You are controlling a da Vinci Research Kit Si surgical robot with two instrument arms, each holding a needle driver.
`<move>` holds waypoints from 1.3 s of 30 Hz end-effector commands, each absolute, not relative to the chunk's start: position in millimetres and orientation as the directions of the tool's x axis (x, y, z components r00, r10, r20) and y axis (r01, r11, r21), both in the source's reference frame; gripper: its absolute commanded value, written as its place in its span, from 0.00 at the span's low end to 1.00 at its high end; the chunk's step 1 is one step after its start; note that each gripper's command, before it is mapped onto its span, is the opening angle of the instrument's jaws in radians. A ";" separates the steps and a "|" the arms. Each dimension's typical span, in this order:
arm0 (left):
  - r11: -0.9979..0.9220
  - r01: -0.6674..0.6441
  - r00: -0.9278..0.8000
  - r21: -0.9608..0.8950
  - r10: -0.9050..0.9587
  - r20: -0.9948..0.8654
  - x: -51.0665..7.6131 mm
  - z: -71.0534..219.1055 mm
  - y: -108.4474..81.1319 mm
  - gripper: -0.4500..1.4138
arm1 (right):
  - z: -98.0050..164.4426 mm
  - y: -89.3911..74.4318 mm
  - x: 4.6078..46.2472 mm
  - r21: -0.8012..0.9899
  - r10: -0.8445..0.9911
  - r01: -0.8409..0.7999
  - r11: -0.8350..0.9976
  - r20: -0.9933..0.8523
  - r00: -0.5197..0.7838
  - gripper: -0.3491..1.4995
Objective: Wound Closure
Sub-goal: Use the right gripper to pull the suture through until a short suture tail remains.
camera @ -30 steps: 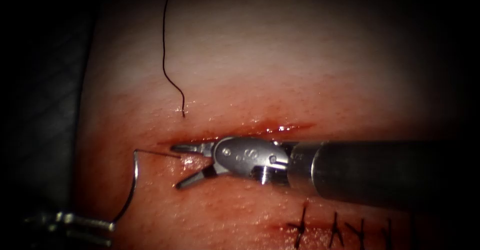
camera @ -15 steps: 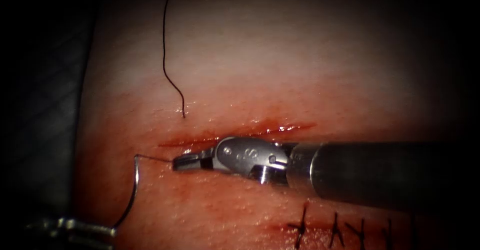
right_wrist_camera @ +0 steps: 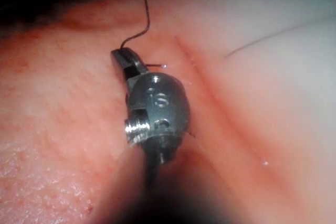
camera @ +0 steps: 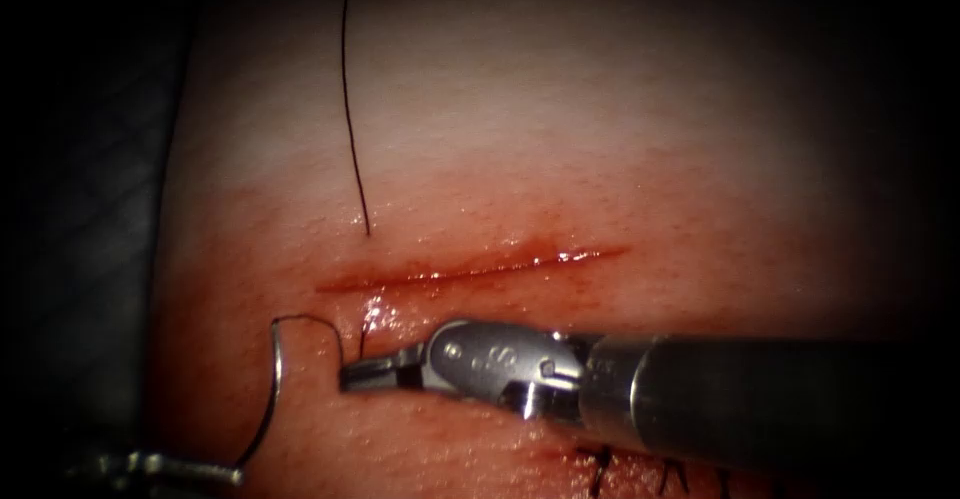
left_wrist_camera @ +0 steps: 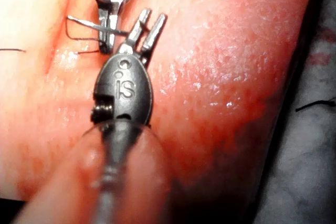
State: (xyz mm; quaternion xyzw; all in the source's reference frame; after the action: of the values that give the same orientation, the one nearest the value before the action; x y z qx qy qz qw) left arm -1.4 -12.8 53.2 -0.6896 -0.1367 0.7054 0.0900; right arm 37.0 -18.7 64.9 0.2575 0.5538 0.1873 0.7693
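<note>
A grey cloth (left_wrist_camera: 310,182) (mottled, with a dark strand lying on it) borders the tissue's edge.

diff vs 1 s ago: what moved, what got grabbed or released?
The right arm's tool shut its jaws, open a second ago, on the thin dark thread near the tail of the curved silver needle and moved down the endoscope view, away from the red cut; the strand above the cut straightened. Unchanged: needle out of the tissue, its other end at the left arm's tool.
</note>
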 end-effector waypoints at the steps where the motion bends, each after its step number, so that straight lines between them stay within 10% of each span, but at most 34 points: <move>1: -0.947 0.060 -0.034 -0.315 0.314 -0.949 -2.1 53.8 -13.2 0.00 | 64.4 -20.0 37.5 0.605 0.573 0.005 0.796 -0.756 0.317 0.00; 14: -0.954 0.031 -0.057 -0.298 0.296 -0.953 -3.0 53.2 -15.5 0.00 | 58.9 -24.6 39.2 0.588 0.538 0.076 0.806 -0.779 0.323 0.00; 17: -0.956 0.001 -0.072 -0.293 0.292 -0.954 -2.2 53.2 -14.1 0.00 | 59.4 -22.3 39.4 0.506 0.457 0.088 0.858 -0.830 0.320 0.74; 18: -0.958 -0.012 -0.076 -0.285 0.285 -0.955 -2.0 53.2 -13.7 0.00 | 59.6 -21.8 39.3 0.485 0.435 0.090 0.870 -0.842 0.320 0.78; 39: -0.954 -0.215 -0.136 -0.209 0.241 -0.961 2.1 56.8 -6.4 0.00 | 67.4 -13.7 39.0 0.363 0.343 0.000 0.932 -0.882 0.322 0.71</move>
State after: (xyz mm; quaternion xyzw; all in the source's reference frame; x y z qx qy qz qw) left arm 2.7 -6.3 56.2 -0.6388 -0.0091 0.7541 0.1521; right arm 38.4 -13.7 67.0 0.1492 0.5710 0.1090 0.7999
